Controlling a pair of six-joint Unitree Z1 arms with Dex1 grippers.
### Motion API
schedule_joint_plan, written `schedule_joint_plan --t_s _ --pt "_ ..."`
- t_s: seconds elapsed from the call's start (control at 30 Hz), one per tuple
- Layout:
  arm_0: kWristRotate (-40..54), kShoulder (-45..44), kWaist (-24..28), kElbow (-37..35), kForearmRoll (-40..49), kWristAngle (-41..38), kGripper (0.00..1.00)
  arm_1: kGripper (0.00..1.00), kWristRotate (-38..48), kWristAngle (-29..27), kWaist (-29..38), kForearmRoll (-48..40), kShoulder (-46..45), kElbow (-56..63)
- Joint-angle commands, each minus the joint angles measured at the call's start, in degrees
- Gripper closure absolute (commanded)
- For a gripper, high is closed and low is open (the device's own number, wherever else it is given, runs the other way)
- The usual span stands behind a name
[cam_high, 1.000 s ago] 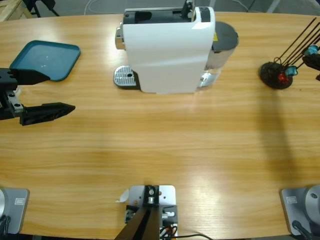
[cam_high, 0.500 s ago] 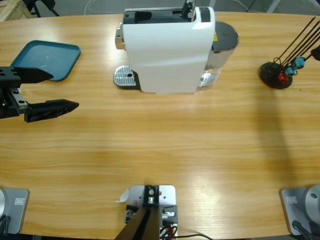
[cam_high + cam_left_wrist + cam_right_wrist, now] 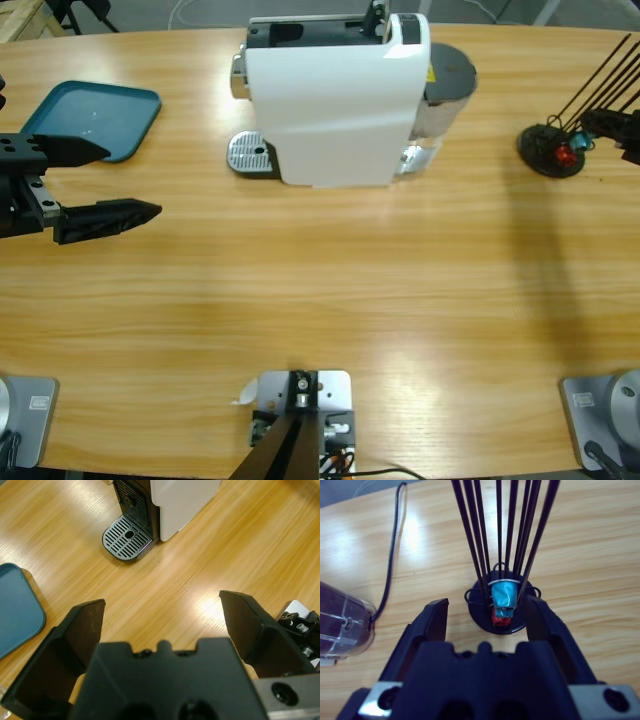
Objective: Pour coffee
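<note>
No coffee shows in any view, and of a clear glass cup only the edge, at the bottom left corner of the left wrist view. My left gripper [image 3: 130, 180] hangs open and holds nothing over bare table at the left edge, its jaws [image 3: 160, 625] wide apart and pointing toward the white coffee machine [image 3: 335, 100]. The machine's round metal drip grate [image 3: 250, 155] [image 3: 127, 542] has nothing on it. At the far right my right gripper [image 3: 612, 125] [image 3: 490, 617] is open, one jaw on each side of the black wire capsule stand [image 3: 548, 150]. A blue capsule [image 3: 502, 597] sits in the stand above a red capsule [image 3: 501, 621].
A teal tray [image 3: 90, 120] [image 3: 15, 607] lies at the back left, just beyond my left gripper. The machine's water tank [image 3: 445, 85] [image 3: 340, 620] stands at its right end, with a black cable [image 3: 395, 545] trailing behind it. The stand's thin rods [image 3: 497, 525] rise toward the right wrist camera.
My left gripper has drifted a little to the right. At the right edge the blue capsule went down along the rods to the stand's base, and my right gripper's dark jaws now show there.
</note>
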Motion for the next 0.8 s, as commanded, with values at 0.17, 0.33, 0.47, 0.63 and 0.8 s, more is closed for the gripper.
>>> schedule_joint_plan --t_s 0.17,0.33,0.47,0.63,0.8 --pt "-0.72 1.32 -0.58 2.83 -0.52 -0.49 0.004 0.538 0.12 -0.79 0.53 -3.88 7.3 1.67" --pt "-0.85 1.3 -0.61 2.83 -0.52 -0.54 0.004 0.699 -0.31 -2.19 0.5 -3.88 7.86 1.62" --pt "-0.93 1.04 -0.61 2.92 -0.52 -0.49 0.004 0.699 -0.35 -2.88 0.36 -3.88 8.56 1.58" --pt "-0.93 0.95 -0.61 2.95 -0.52 -0.53 0.004 0.705 -0.49 -3.07 0.02 -4.21 8.79 1.41" --pt "-1.02 0.78 -0.58 3.11 -0.52 -0.56 0.004 0.786 -0.49 -3.55 -0.52 -4.84 8.83 1.29"
